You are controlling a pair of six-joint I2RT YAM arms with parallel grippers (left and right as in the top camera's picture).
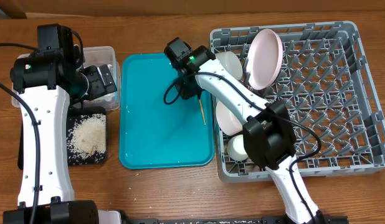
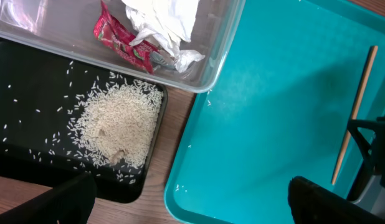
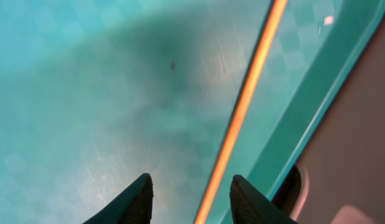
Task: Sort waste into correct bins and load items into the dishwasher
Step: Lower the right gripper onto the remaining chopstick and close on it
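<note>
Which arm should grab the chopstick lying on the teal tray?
Right. The right gripper hangs over the chopstick, open fingertips either side of it. The left gripper, also open, sits across the teal tray near the rice.

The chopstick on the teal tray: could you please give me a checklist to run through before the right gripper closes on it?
1. The chopstick lies between the right gripper tips: ok.
2. Right gripper jaws apart, nothing held: ok.
3. The chopstick lies flat on the teal tray, uncovered: ok.
4. The left gripper is open and away from the chopstick: ok.
5. Bare pegs free in the dish rack: ok.
6. Whereabouts of a second chopstick: cannot tell.
</note>
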